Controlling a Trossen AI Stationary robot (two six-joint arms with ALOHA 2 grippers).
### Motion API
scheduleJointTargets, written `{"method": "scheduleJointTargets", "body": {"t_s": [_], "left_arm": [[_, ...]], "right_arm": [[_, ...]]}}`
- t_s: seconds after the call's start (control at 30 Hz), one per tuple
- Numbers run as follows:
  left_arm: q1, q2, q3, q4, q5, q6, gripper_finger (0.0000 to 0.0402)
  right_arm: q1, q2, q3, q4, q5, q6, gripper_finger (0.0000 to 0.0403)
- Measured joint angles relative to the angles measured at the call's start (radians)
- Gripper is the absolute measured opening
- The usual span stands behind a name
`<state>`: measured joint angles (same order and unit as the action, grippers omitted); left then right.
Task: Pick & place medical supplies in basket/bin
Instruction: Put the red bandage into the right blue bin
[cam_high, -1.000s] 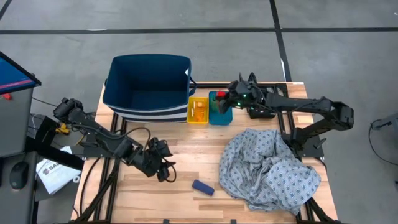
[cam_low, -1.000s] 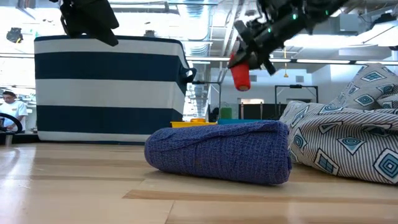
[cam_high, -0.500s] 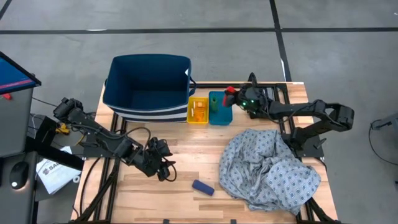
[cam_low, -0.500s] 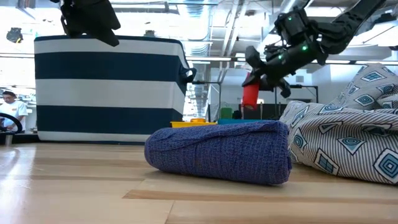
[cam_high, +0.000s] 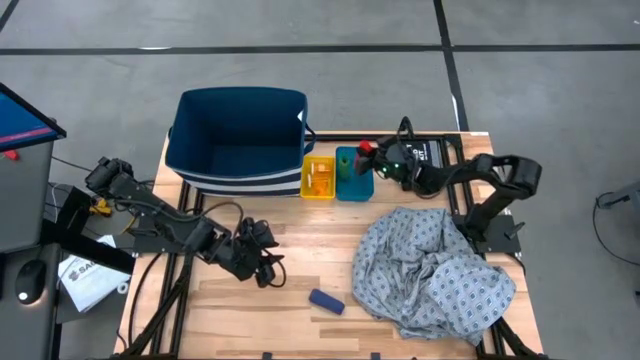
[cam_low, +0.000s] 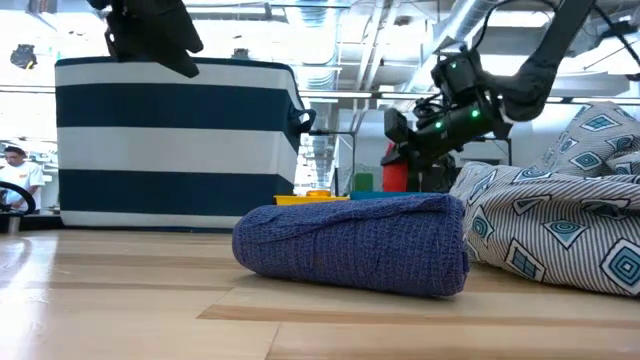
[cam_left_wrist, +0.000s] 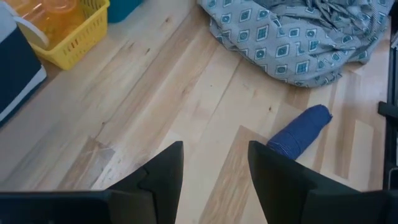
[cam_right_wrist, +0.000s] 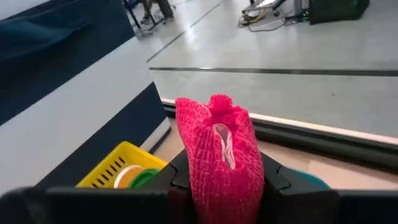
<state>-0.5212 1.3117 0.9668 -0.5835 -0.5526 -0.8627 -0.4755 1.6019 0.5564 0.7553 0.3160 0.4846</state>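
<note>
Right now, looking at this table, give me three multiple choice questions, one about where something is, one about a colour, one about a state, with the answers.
1. Where does the knitted blue roll lie?
A. on the bare wooden table, near its front edge
B. in the navy fabric basket with white stripes
C. on the grey-blue patterned gown cloth

2. What colour is the knitted roll held in the right gripper?
A. green
B. red
C. blue

3. How do the fingers of the left gripper stand?
A. shut on the blue roll
B. shut on an orange bottle
C. open and empty, above the wood

Answers:
1 A, the high view shows it alone on the boards beside the cloth.
2 B, the right wrist view shows the red roll clamped between the fingers.
3 C, the left wrist view shows bare wood between them.
</note>
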Motion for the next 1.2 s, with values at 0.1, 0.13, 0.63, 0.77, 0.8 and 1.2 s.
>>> {"method": "scheduleJointTargets", "body": {"t_s": [0.1,0.13,0.63,0.77,0.8,1.2], "left_arm": [[0.012,0.000,0.000,0.001,0.000,0.000,0.0172],[0.014,0.000,0.000,0.001,0.000,0.000,0.0172],[0.033,0.000,0.000,0.009,-0.001,0.001,0.0168],[0.033,0.000,0.000,0.009,-0.001,-0.006,0.0168],[0.033,0.000,0.000,0.009,-0.001,-0.007,0.0168],[0.033,0.000,0.000,0.009,-0.001,-0.008,0.0168]], "right_arm": [[0.000,0.035,0.001,0.020,-0.008,-0.014,0.0082],[0.001,0.044,0.000,0.023,-0.005,-0.014,0.0082],[0.003,0.170,-0.005,0.173,-0.005,-0.098,0.0082],[0.001,0.172,-0.005,0.168,-0.005,-0.168,0.0082],[0.001,0.172,-0.005,0.168,-0.010,-0.190,0.0083],[0.003,0.172,-0.005,0.141,-0.068,-0.221,0.0119]]}}
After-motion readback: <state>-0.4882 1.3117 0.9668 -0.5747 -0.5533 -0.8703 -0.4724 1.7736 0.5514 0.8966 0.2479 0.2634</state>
